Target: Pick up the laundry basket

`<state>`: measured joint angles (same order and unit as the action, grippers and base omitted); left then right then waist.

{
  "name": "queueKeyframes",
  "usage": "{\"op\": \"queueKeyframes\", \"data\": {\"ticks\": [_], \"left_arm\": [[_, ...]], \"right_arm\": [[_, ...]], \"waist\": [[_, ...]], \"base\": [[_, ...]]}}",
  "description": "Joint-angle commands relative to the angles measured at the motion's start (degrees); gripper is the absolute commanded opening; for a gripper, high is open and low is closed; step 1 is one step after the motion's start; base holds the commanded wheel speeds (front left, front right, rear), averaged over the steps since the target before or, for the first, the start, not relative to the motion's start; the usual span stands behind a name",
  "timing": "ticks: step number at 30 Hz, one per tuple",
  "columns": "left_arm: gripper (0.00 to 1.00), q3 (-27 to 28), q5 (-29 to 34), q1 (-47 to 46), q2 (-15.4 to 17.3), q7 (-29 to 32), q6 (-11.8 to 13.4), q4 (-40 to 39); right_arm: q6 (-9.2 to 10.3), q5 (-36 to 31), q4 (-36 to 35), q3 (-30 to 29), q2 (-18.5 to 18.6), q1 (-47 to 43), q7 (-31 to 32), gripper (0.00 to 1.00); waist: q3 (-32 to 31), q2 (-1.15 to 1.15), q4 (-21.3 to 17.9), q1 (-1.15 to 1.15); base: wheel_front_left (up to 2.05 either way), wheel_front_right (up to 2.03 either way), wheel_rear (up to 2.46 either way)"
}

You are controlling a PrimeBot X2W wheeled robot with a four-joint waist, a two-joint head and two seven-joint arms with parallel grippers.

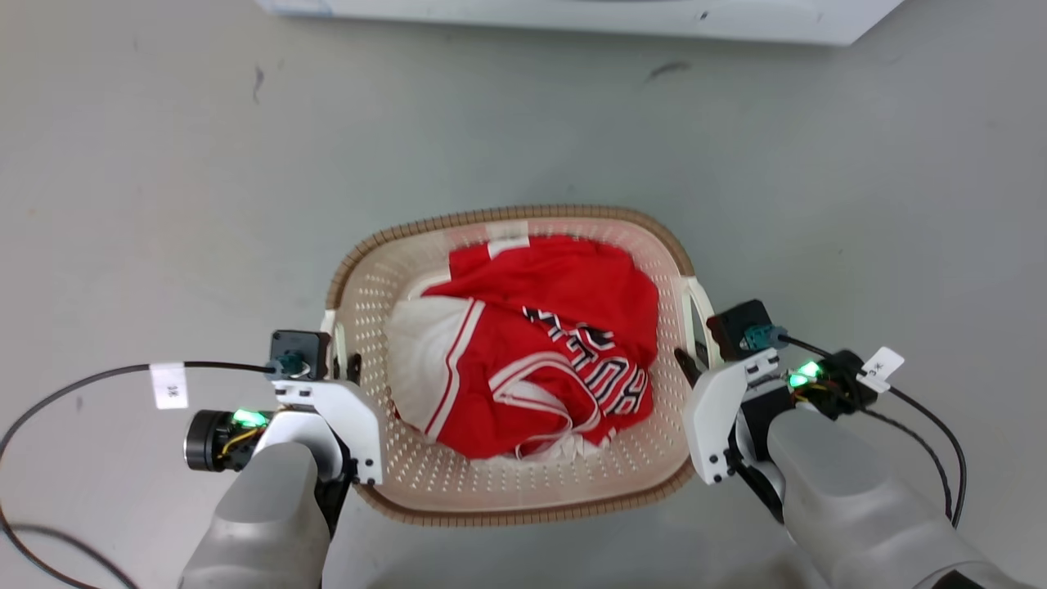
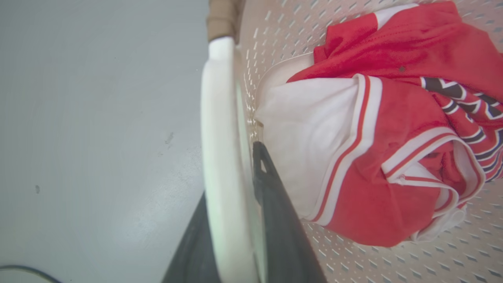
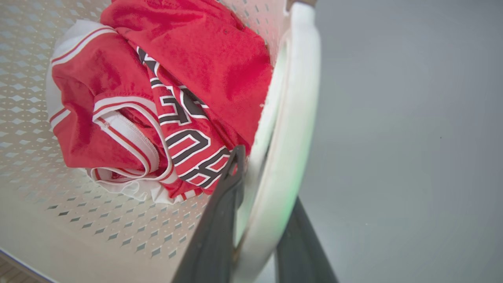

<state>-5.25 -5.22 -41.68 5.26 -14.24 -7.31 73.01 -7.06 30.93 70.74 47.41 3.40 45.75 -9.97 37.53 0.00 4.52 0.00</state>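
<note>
The laundry basket [image 1: 523, 489], cream perforated plastic with a brown woven rim, stands on the grey floor in the middle of the head view. A crumpled red and white jersey [image 1: 556, 343] lies inside it. My left gripper [image 1: 343, 364] sits at the basket's left side, and in the left wrist view its dark fingers [image 2: 275, 204] flank the white side handle [image 2: 222, 137] closely. On the other side my right gripper [image 1: 691, 364] meets the right side handle [image 3: 290, 118], with one dark finger [image 3: 224, 204] inside the basket wall and the other outside.
The white base of a large appliance [image 1: 572, 12] runs along the top edge of the head view. Black cables trail from both wrists, left [image 1: 82, 384] and right [image 1: 941, 425]. Bare grey floor surrounds the basket.
</note>
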Motion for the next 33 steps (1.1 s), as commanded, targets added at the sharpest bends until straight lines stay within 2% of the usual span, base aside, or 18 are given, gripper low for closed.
{"op": "queueKeyframes", "data": {"ticks": [1,9,14,21,33], "left_arm": [[0.00,-1.4,0.0,0.4,-0.9,0.1,-0.2,0.0],[0.00,-6.3,-3.4,2.3,-1.8,4.0,-0.3,0.4],[0.00,-10.6,-6.5,4.5,-2.1,9.0,-0.4,0.6],[0.00,-15.1,-11.0,6.0,-2.4,13.5,-0.4,0.4],[0.00,-22.6,-19.2,11.4,-0.8,20.1,-0.4,-1.1]], "right_arm": [[-0.78,0.2,-0.4,1.1,-1.0,-1.2,0.6,0.00],[-0.78,2.8,-0.4,2.8,-1.2,-3.7,3.7,0.00],[-0.79,4.8,-0.6,4.6,-1.2,-6.1,7.0,0.00],[-0.79,7.0,-0.3,6.3,-1.3,-7.8,10.1,0.00],[-0.78,9.4,0.8,9.1,-1.2,-12.3,13.7,0.00]], "waist": [[-3.4,0.00,-1.2,0.00],[-11.0,0.00,-3.8,0.00],[-16.7,0.00,-5.3,0.00],[-22.5,0.00,-5.9,0.00],[-32.8,0.00,-6.0,0.00]], "base": [[0.00,0.00,0.00],[0.00,0.00,0.00],[0.00,0.00,0.00],[0.00,0.00,0.00],[0.00,0.00,0.00]]}}
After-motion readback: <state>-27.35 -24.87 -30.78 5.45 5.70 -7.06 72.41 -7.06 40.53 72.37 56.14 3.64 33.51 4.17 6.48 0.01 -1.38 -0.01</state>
